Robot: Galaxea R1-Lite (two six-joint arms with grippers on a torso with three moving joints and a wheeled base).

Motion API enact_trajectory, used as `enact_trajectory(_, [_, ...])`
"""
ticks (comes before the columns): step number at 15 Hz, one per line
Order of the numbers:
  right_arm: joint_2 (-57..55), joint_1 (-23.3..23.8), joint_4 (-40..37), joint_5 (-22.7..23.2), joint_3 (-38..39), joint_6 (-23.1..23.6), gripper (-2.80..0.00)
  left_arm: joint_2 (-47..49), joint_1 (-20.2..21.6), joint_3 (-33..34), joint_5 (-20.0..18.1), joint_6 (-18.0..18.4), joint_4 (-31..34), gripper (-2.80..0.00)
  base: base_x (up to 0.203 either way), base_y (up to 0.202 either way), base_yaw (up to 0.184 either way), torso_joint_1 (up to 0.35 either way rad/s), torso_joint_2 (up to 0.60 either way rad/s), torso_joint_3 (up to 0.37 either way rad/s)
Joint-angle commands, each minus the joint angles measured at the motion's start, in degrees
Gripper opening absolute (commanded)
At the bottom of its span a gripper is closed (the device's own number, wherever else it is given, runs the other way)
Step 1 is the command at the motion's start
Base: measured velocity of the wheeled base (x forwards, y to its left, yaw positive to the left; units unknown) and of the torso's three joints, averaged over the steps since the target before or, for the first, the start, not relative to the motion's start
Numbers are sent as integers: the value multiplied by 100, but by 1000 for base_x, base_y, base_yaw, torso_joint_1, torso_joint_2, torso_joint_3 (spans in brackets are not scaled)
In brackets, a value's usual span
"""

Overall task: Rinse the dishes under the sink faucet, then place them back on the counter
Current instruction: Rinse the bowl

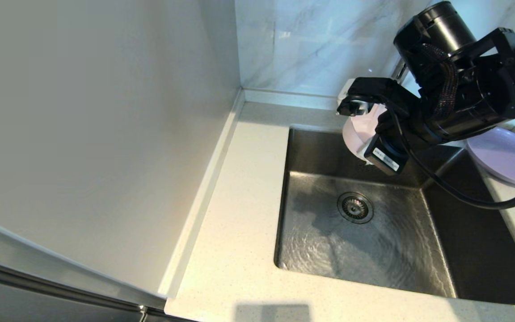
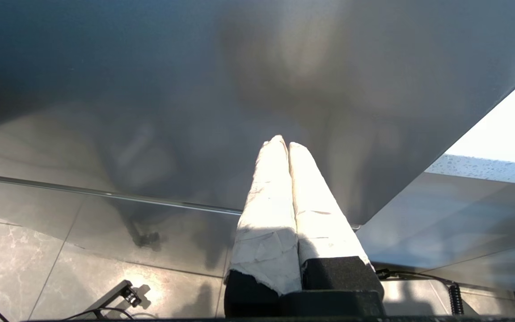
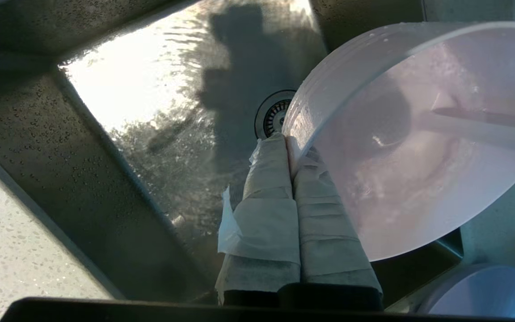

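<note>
Head view: The right hand (image 1: 367, 134) is positioned above the back edge of the rectangular brushed stainless-steel sink (image 1: 311, 241), with the black arm reaching in from the right. Its fingers are pinched on the rim of a small pale pink matte dish (image 1: 359, 130), which is tilted over the basin. The round metal drain strainer (image 1: 355, 207) lies below and nearer the camera; the basin floor around it is wet and rippled. A wide shallow lilac round plate (image 1: 505, 154) rests on the cream-white speckled stone tabletop (image 1: 235, 250) at the right side of the sink, apart from the hand. A short section of the chrome faucet (image 1: 399, 70) is visible behind the arm.

Left wrist view: The left hand (image 2: 288, 145) is above the tabletop level, facing a grey cabinet panel (image 2: 195, 89). Its white-wrapped fingers are pressed together, with nothing between them.

Right wrist view: The wrapped fingers (image 3: 271, 188) of the right hand grip the lower edge of the pink dish, whose wet interior faces the camera. The drain strainer sits just beyond the fingertips. The lilac plate appears at the corner, beside the sink.
</note>
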State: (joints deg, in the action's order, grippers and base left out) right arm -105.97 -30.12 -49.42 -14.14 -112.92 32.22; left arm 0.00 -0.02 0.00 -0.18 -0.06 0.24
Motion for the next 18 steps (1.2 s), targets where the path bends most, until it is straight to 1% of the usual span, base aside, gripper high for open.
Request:
enact_trajectory(1, [24, 42, -24, -9, 7, 12, -280, 0, 2, 0, 1, -2, 2, -280, 0, 0, 0, 0, 0, 0])
enact_trajectory(7, [76, 250, -15, -71, 7, 12, -280, 0, 2, 0, 1, -2, 2, -280, 0, 0, 0, 0, 0, 0])
enact_trajectory(12, [256, 708, -23, -46, 104, -41, -280, 0, 2, 0, 1, -2, 2, -280, 0, 0, 0, 0, 0, 0])
enact_trajectory(14, [489, 792, -24, -23, 256, -324, -280, 0, 2, 0, 1, -2, 2, -280, 0, 0, 0, 0, 0, 0])
enact_trajectory(16, [785, 1013, -24, 5, 570, -525, -280, 0, 2, 0, 1, -2, 2, -280, 0, 0, 0, 0, 0, 0])
enact_trajectory(18, [1103, 1325, -18, 345, 1016, -550, -280, 0, 2, 0, 1, -2, 2, -280, 0, 0, 0, 0, 0, 0])
